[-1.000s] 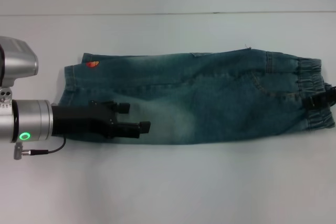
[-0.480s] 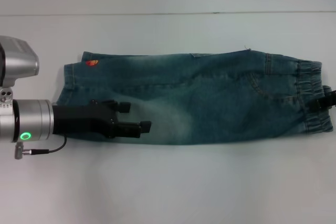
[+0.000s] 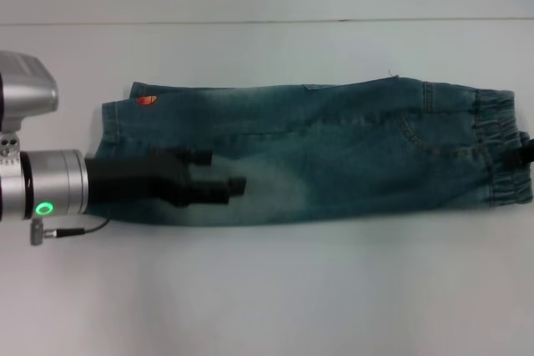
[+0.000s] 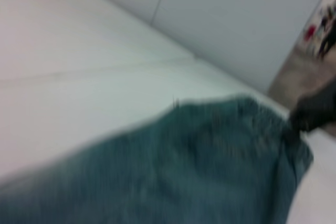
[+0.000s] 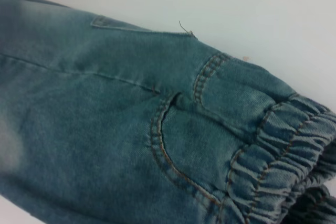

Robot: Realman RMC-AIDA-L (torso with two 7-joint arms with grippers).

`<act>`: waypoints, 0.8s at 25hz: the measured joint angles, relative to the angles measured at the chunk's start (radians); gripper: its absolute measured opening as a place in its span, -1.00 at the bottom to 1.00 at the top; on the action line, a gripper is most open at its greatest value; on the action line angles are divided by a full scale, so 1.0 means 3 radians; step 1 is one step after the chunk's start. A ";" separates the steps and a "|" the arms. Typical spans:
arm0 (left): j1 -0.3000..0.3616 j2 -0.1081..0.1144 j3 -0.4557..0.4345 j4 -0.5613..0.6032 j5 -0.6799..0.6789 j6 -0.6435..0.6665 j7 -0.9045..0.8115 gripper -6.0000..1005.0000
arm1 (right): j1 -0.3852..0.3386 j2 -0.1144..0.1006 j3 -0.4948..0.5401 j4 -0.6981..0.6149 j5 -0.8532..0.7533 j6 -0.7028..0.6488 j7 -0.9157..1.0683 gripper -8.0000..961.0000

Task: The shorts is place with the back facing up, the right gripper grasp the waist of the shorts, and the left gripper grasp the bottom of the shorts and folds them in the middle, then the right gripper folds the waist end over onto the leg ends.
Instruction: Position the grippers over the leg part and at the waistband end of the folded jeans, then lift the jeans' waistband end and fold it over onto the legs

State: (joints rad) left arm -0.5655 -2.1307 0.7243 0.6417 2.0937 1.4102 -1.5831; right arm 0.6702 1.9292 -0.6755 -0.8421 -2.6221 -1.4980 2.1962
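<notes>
The blue-green denim shorts (image 3: 334, 147) lie folded lengthwise across the white table (image 3: 267, 289). The ruffled waist (image 3: 501, 147) is at the right. The bottom hems (image 3: 113, 122), with a small orange ball print (image 3: 146, 101), are at the left. My left gripper (image 3: 219, 171) reaches in from the left over the leg end, its fingers apart and pointing toward the waist. Only a black tip of my right gripper (image 3: 527, 152) shows at the waistband's outer edge; the left wrist view shows that gripper (image 4: 315, 111) as a dark shape beside the waist. The right wrist view shows the waistband (image 5: 283, 150) and a pocket seam (image 5: 163, 145).
My left arm's silver cuff with a green light (image 3: 42, 193) sits at the table's left side. A seam line (image 3: 267, 21) crosses the far part of the table. Bare white table surrounds the shorts on every side.
My right gripper has barely moved and is closing on the waistband's outer edge. My left gripper has shifted slightly toward the far side over the leg end.
</notes>
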 joint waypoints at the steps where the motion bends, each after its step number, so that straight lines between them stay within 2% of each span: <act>1: 0.0009 -0.0007 -0.0011 0.0000 -0.0084 -0.0001 0.0038 0.89 | 0.0000 0.0000 0.0009 -0.0036 0.0006 -0.0022 0.0007 -0.58; 6: 0.0054 -0.0118 -0.0088 -0.0063 -0.0664 -0.0146 0.0567 0.84 | 0.0025 0.0000 0.0147 -0.0246 0.0096 -0.0209 0.0026 -0.73; 8: 0.0016 -0.0132 -0.0076 -0.0204 -0.0831 -0.0264 0.0802 0.82 | 0.0037 -0.0012 0.0200 -0.0314 0.0194 -0.0307 0.0032 -0.77; 9: -0.0051 -0.0133 -0.0074 -0.0481 -0.1115 -0.0425 0.1153 0.81 | 0.0040 -0.0024 0.0214 -0.0347 0.0264 -0.0369 0.0040 -0.77; 10: -0.0051 -0.0133 -0.0074 -0.0481 -0.1115 -0.0425 0.1153 0.80 | 0.0041 -0.0033 0.0224 -0.0367 0.0318 -0.0416 0.0049 -0.77; 11: -0.0081 -0.0133 -0.0074 -0.0644 -0.1292 -0.0495 0.1386 0.79 | 0.0043 -0.0045 0.0235 -0.0386 0.0377 -0.0467 0.0060 -0.77; 17: -0.0318 -0.0148 -0.0107 -0.1501 -0.2204 -0.0972 0.2899 0.36 | 0.0089 -0.0082 0.0267 -0.0491 0.0735 -0.0725 0.0220 -0.77; 18: -0.0318 -0.0148 -0.0107 -0.1501 -0.2204 -0.0972 0.2899 0.27 | 0.0092 -0.0085 0.0269 -0.0512 0.0809 -0.0761 0.0247 -0.77; 20: -0.0464 -0.0148 -0.0332 -0.2050 -0.2732 -0.1181 0.3909 0.08 | 0.0103 -0.0090 0.0271 -0.0548 0.0973 -0.0824 0.0317 -0.77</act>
State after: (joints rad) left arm -0.7047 -2.1751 0.6248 0.0267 1.2742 1.0560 -0.4104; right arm 0.7010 1.9023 -0.5943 -1.0066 -2.3302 -1.7452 2.2914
